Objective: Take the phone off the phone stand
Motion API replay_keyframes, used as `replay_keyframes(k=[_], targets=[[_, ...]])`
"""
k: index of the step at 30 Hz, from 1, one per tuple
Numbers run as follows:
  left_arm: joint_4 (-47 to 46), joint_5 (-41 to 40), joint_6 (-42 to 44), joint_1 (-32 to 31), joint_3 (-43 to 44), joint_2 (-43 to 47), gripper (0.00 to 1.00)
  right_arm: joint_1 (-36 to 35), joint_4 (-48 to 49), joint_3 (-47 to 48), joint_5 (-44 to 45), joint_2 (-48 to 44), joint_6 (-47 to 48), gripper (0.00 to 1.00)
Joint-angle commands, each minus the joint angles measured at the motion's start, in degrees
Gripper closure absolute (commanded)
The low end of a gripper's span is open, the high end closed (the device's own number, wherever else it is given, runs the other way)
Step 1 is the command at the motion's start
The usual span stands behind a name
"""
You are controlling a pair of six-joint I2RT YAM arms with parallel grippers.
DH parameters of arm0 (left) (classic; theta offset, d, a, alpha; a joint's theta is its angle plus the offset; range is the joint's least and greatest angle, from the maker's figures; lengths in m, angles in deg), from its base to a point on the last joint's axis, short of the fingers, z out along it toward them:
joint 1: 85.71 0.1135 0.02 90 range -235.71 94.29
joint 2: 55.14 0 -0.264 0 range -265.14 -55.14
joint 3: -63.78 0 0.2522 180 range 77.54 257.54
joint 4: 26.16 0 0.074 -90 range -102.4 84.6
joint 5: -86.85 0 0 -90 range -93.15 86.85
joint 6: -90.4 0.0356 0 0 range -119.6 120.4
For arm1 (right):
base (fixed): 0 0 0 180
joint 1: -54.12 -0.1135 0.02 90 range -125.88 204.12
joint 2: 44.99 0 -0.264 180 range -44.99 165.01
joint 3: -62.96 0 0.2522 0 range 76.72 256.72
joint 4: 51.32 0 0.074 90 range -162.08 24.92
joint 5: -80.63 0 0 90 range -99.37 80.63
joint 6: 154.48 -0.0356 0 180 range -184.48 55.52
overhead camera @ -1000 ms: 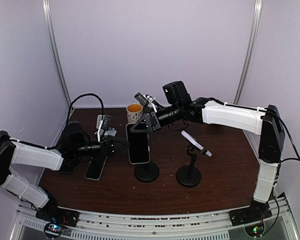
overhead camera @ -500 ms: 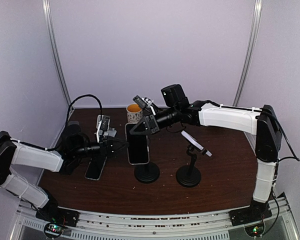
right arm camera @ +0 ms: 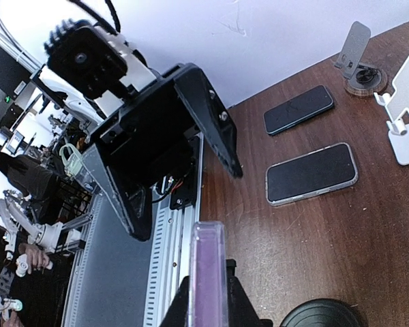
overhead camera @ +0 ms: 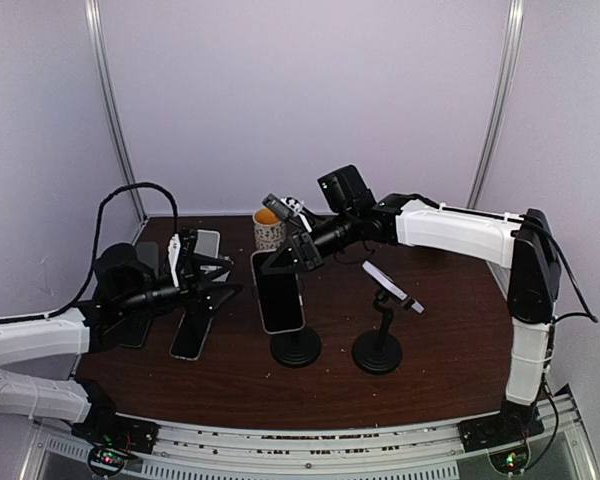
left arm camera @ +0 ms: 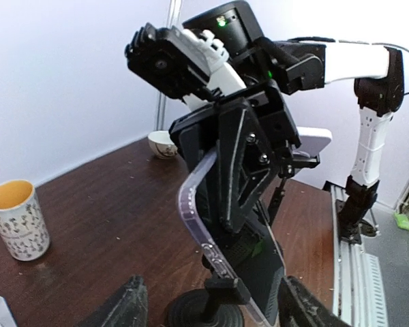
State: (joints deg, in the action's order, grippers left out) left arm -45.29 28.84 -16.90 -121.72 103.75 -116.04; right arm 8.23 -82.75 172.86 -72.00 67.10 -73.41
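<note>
Stage of work, as judged: grasp made, lift-off not yet begun.

Task item: phone (overhead camera: 278, 292), dark, in a clear case. It stands upright, leaning slightly back, on the phone stand (overhead camera: 295, 347), a round black base with a short post. Its lower end appears seated in the cradle. The stand sits near the middle of the worktop (overhead camera: 450, 375), somewhat toward the near edge.

Right gripper (overhead camera: 283, 260): reaches in from the right-edge side, jaws clamped on the top edge of the phone. Its wrist view shows the case edge pinched between the fingers.

Left gripper (overhead camera: 223, 280): on the left-edge side of the phone, near it but apart. Jaws spread wide, nothing held.

Next move, as judged: draw the phone up and out along the line of the cradle until the lower lip clears. The stand looks light and may tip or ride up. The free left gripper is placed to steady the base if needed.

Also present:
- second stand (overhead camera: 377, 352), beside the first toward the right edge, carrying a pale phone (overhead camera: 388, 283)
- mug (overhead camera: 268, 228), by the far edge
- flat phone (overhead camera: 192, 337), toward the left edge
</note>
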Motion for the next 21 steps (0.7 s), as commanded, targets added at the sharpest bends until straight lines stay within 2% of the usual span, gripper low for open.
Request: replay_keyframes(k=[1, 4, 7, 14, 21], targets=[[10.7, -16.6, 22.1, -5.1, -2.3, 7.4, 0.30, -0.1, -8.7, 5.0, -2.6, 1.9, 5.8, 1.00], [13.9, -26.4, 34.2, -10.3, -3.9, 9.8, 0.30, 0.2, -11.4, 7.5, -3.6, 3.7, 7.7, 1.00], [11.4, -30.9, 41.9, -12.4, -5.6, 9.8, 0.32, 0.3, -11.8, 7.8, -4.7, 4.2, 8.0, 1.00], [2.1, -33.6, 53.8, -14.2, -5.1, 2.9, 0.36, 0.3, -10.1, 6.3, -6.2, 3.3, 6.7, 1.00], [-5.1, -29.2, 56.8, -15.3, -1.9, -3.9, 0.43, 0.3, -10.3, 6.1, -6.2, 3.0, 6.5, 1.00]])
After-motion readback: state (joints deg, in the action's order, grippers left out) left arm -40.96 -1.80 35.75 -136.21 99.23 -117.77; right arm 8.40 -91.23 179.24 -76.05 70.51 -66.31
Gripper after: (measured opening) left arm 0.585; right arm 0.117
